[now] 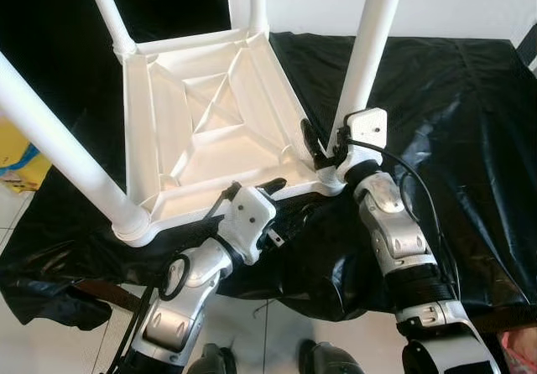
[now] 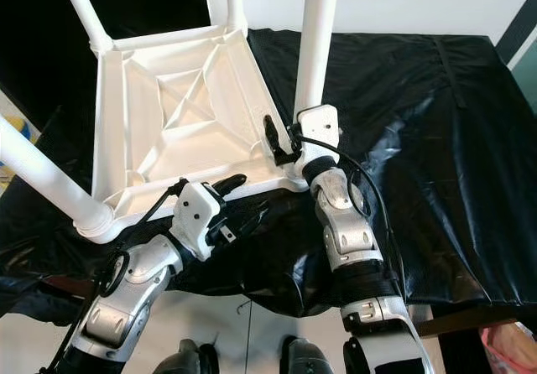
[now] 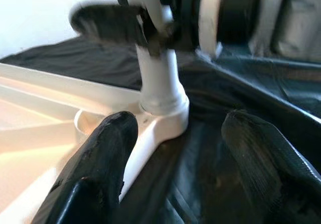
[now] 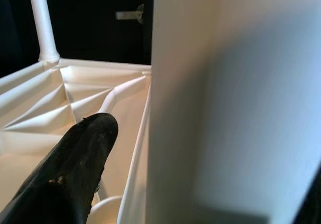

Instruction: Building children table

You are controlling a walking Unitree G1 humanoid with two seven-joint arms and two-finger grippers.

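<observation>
**Table upside down, R gripper on near-right leg**

The white table top (image 1: 210,131) lies inverted on a black sheet (image 1: 453,122), ribbed underside up, so the corner sockets face upward and the legs can go in from above. Four white legs stand in the corners; near-left leg (image 1: 59,148) and near-right leg (image 1: 369,47) are closest to the robot, the other two at the far corners run out of frame at the top.

Right gripper (image 1: 323,152) is at the base of the near-right leg, just above its socket. In the right wrist view one black finger (image 4: 75,169) sits on the inner side of the leg w/ a clear gap between it and the leg; the other finger is hidden behind the leg. Looks like it's open around the leg, prob. to steady or press it into the socket, but the far side can't be seen.

Left gripper (image 1: 273,194) is at the near edge of the top, between the two near legs. Fingers (image 3: 100,153) are spread wide, holding nothing: one over the white rim, one over the sheet. Prob. placed there to brace the top while the leg is seated.

All four legs appear in, so the build seems near its end; whether the leg is fully home can't be told.
</observation>
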